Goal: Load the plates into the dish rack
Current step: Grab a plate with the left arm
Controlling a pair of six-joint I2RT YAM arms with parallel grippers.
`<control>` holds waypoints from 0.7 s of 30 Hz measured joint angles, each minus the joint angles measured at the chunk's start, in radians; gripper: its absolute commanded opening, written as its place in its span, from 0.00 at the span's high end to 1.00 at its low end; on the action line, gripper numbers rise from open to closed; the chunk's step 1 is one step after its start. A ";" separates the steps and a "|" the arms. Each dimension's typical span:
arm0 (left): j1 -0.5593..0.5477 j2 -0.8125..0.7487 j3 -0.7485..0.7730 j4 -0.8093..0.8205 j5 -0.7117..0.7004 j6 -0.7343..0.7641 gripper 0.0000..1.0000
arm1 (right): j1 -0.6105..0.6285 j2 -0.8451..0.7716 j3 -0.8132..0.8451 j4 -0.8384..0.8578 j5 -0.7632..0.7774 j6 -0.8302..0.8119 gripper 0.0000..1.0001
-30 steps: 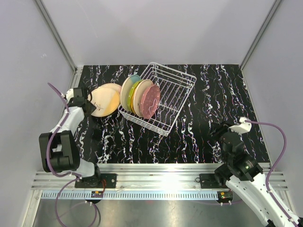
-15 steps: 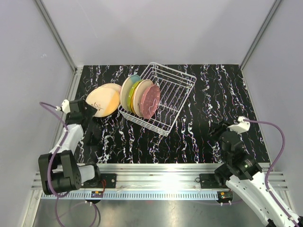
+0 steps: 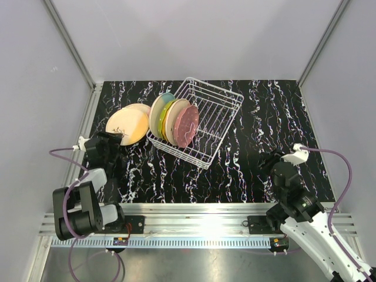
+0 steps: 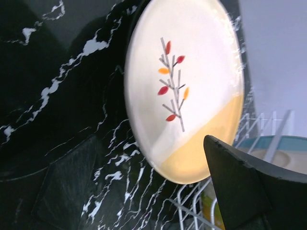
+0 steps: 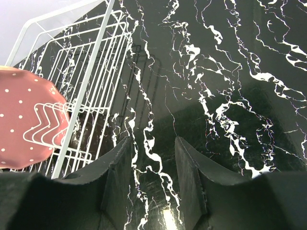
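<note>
- Low at the left, the left gripper (image 3: 116,141) gapes wide and empty, pointing at the peach sprig plate (image 3: 126,123), which rests beside the dish rack (image 3: 214,117).
- Right gripper (image 5: 152,140) half-open, empty; maroon plate (image 3: 187,125) stands racked.

The top external camera is looking steeply down from above and behind the arm bases (image 3: 126,223), covering the whole table (image 3: 264,117). The left wrist camera is facing the sprig plate (image 4: 182,81) at close range. The right wrist camera is looking low across the table towards the dish rack (image 5: 91,76). All three views are sharing the rack.
</note>
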 measured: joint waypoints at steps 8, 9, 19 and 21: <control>0.011 0.079 -0.077 0.264 0.070 -0.073 0.14 | 0.000 0.011 0.000 0.005 0.000 -0.006 0.52; 0.011 0.097 -0.080 0.287 0.077 -0.084 0.15 | 0.000 0.015 0.000 0.005 0.000 -0.007 0.52; 0.011 0.181 -0.082 0.401 0.101 -0.118 0.25 | 0.000 0.023 0.000 0.007 0.000 -0.008 0.52; 0.012 0.192 -0.082 0.416 0.102 -0.122 0.31 | 0.000 0.026 0.000 0.007 0.000 -0.008 0.52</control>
